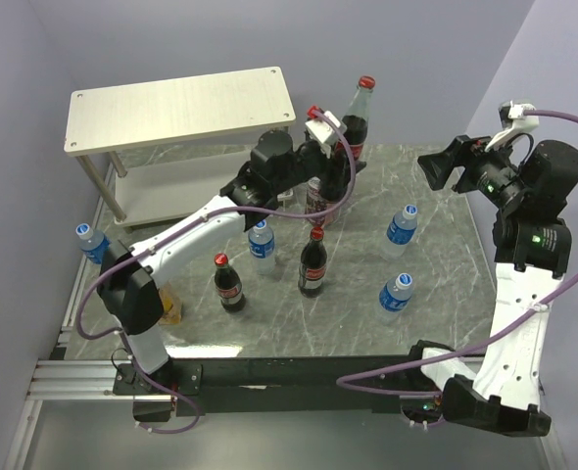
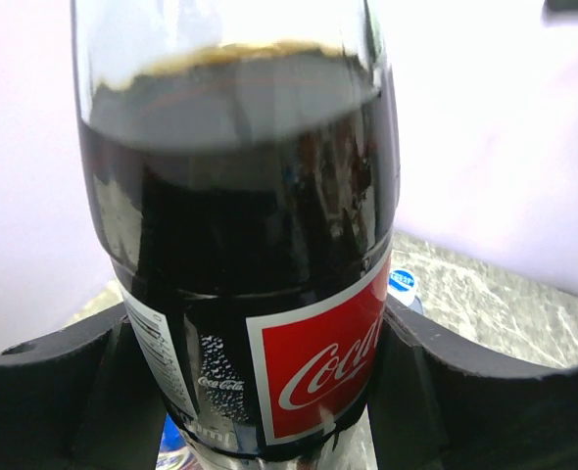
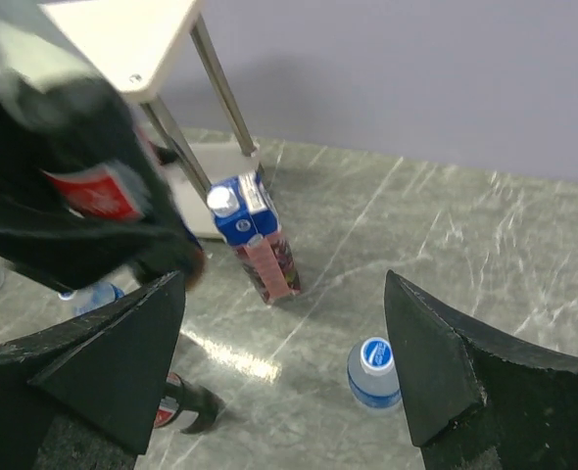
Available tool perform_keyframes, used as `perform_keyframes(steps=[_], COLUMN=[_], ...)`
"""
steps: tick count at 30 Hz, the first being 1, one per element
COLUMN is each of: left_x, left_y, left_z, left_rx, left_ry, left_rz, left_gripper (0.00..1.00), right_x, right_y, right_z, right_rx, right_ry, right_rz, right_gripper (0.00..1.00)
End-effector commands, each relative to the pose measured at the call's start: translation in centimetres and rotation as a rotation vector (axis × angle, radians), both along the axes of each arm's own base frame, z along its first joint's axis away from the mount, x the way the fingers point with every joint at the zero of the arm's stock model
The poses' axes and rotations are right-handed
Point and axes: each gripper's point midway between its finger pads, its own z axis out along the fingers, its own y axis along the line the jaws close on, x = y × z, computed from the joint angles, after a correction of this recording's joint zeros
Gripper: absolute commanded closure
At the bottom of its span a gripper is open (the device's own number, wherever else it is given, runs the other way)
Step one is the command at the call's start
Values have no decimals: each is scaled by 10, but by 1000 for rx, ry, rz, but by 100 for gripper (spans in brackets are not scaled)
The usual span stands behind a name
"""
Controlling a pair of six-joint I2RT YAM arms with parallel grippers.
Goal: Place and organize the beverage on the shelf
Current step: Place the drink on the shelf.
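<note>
Nearest, two cola bottles [image 1: 229, 285] full of dark drink stand at 6 o'clock of the table [image 1: 446, 284] centre, with water bottles [image 1: 395, 294] scattered around. The left gripper [image 2: 269, 411] clenches a third cola bottle [image 2: 240, 225] upright at 12 o'clock, just beyond a carton [image 1: 318, 201]. The right gripper [image 1: 428, 171] hangs released, holding nothing, at 3 o'clock. The shelf [image 1: 181, 108] stands at 10 o'clock.

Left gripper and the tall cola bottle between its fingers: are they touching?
Touching. In the left wrist view, the fingers of the left gripper press against both sides of the cola bottle, no gap.
</note>
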Motion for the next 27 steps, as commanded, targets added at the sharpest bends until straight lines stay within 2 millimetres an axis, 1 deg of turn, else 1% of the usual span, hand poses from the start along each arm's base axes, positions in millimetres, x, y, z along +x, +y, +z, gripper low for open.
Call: perform_keyframes(steps=[1, 2, 3, 4, 5, 6, 7, 8, 10, 11, 12, 13, 14, 15, 16, 17, 18, 19, 20, 22, 23, 25, 26, 27], left_x=[-47, -46, -48, -50, -49, -52, -53, -53, -54, -52, -55, -52, -48, -48, -44, -38, -37, -35, -28, -26, -21, -18, -11, -11], left_y=[70, 75, 82, 85, 90, 95, 98, 102, 111, 115, 121, 125, 131, 137, 139, 149, 156, 161, 171, 184, 198, 214, 226, 234], left_z=[196, 198, 206, 210, 213, 219, 223, 226, 234, 236, 243, 243, 244, 251, 248, 250, 255, 255, 256, 258, 261, 263, 262, 265], left_rx=[-355, -354, -364, -368, -367, -371, -371, -370, -350, -346, -352, -344, -339, -344, -323, -322, -326, -321, -316, -322, -326, -326, -322, -321], left_ry=[-345, -346, -356, -358, -359, -360, -360, -361, -382, -384, -392, -385, -383, -392, -372, -372, -375, -369, -371, -370, -378, -384, -380, -386], left_rz=[52, 59, 69, 74, 81, 89, 95, 101, 129, 142, 150, 171, 192, 207, 222, 249, 263, 275, 305, 329, 360, 397, 442, 461], left_gripper=[100, 100, 100, 100, 100, 100, 100, 100, 100, 100, 100, 100, 100, 100, 100, 100, 100, 100, 100, 100, 100, 100, 100, 100], right_x=[-1, 1, 1, 2, 3, 1, 2, 2, 1, 1, 1, 2, 2, 2, 4, 5, 5, 6, 7, 8, 9, 10, 11, 10], right_y=[-1, 0, 1, 2, 4, 9, 10, 11, 13, 13, 13, 15, 15, 16, 16, 17, 17, 19, 20, 23, 23, 26, 26, 28], right_z=[3, -8, -13, -19, -32, -37, -42, -54, -62, -70, -73, -74, -82, -85, -91, -94, -96, -99, -101, -103, -105, -109, -111, -111], right_rx=[-9, 0, 3, 3, 4, 7, 8, 11, 12, 15, 15, 16, 22, 23, 21, 7, 8, 6, 4, -3, -5, -5, -4, -3], right_ry=[-53, -36, -29, -22, -6, 0, 2, 21, 30, 43, 45, 43, 57, 62, 70, 68, 72, 74, 80, 80, 85, 91, 95, 96], right_rz=[29, 50, 59, 72, 93, 125, 134, 146, 163, 168, 170, 181, 184, 187, 193, 198, 203, 208, 210, 219, 215, 226, 231, 237], right_gripper=[12, 12, 12, 12, 12, 12, 12, 12, 12, 12, 12, 12, 12, 12, 12, 13, 13, 13, 13, 13, 13, 13, 14, 14])
